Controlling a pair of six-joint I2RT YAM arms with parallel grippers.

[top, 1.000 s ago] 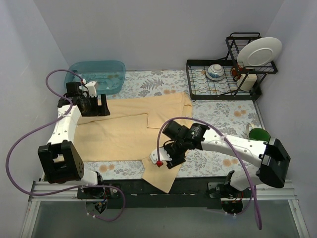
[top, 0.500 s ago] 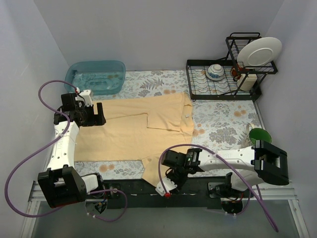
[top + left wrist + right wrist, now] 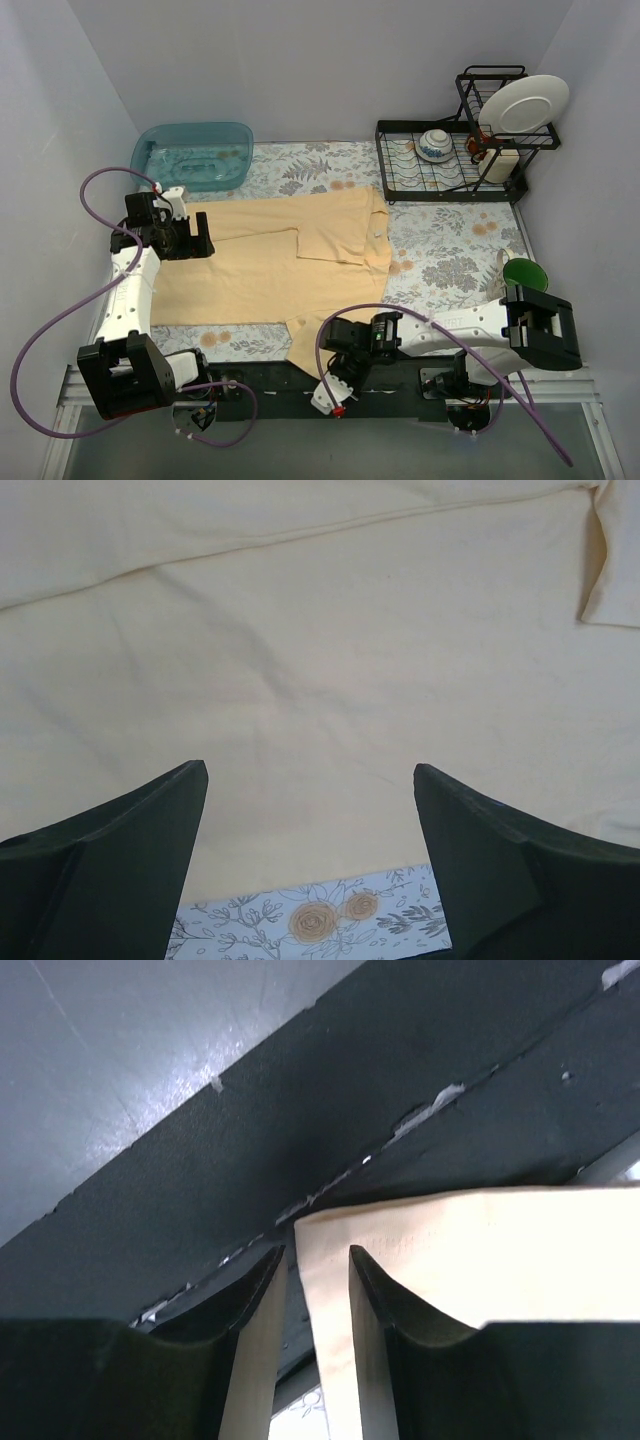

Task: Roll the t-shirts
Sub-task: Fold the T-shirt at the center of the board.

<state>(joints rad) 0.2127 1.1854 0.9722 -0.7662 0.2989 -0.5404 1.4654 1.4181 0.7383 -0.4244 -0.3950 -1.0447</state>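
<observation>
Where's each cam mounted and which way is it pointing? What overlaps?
Top external: above and behind the robot, looking down at the table; left arm and right arm whole.
Left wrist: looks down past the open left gripper onto the yellow t-shirt.
Right wrist: at the near edge, right gripper part open around the t-shirt's corner above the black rail.
Shared: all see the t-shirt.

The t-shirt [image 3: 270,265] lies flat on the left and middle part of the counter [image 3: 450,250]. Behind it, in the far left corner, stands a basin [image 3: 195,152]. In the far right corner is a dish rack [image 3: 440,170] with a bowl [image 3: 436,145] in it and a plate [image 3: 525,103] upright on its upper shelf. A cup [image 3: 524,272] stands at the right edge. The left pincer [image 3: 192,233] is over the shirt's left edge. At the near edge, a corner of the shirt lies between the fingers of the right pincer [image 3: 315,1255].
</observation>
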